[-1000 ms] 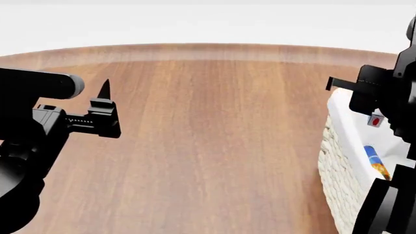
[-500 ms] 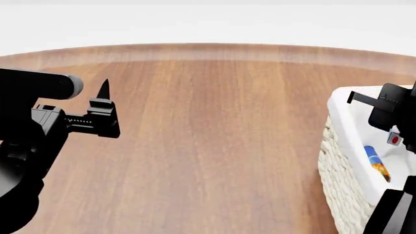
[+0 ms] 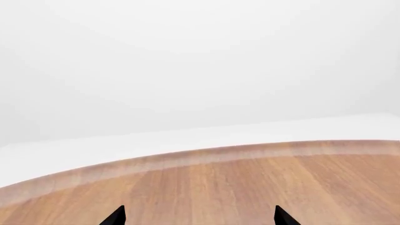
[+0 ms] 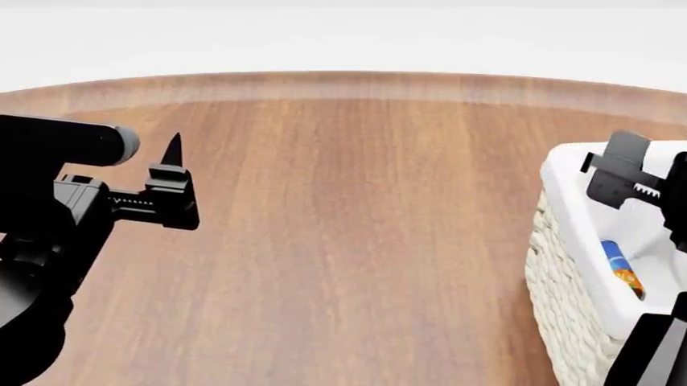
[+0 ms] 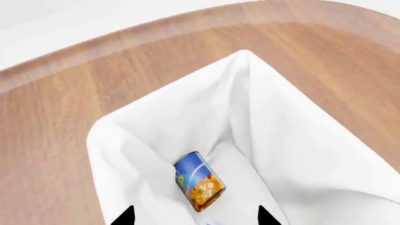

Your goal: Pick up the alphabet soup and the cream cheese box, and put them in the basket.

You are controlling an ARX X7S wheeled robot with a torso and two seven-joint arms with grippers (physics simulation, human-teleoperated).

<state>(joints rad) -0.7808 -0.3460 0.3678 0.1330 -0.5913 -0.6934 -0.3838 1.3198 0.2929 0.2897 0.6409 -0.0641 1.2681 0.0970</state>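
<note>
White cloth is lining the basket (image 5: 269, 140), and the right gripper (image 5: 194, 216) is hanging over it with its fingers (image 5: 127, 216) spread apart and grasping nothing. Just beyond those fingertips the alphabet soup (image 5: 198, 181) is lying on its side on the liner, blue end toward one wall. Right between the fingertips, at the very edge of the right wrist view, a pale sliver is showing; it may be the cream cheese box, but too little of it is visible to say. In the head view the can (image 4: 620, 268) is lying inside the basket (image 4: 569, 265), below the right gripper (image 4: 623, 173).

Farther off, the left gripper (image 4: 172, 189) is hovering above bare wooden worktop (image 4: 355, 241), fingers released and empty, with only worktop and its curved far edge ahead of them.

Judging from this, the soup is already delivered; the box is probably in too, though that is not confirmed.
</note>
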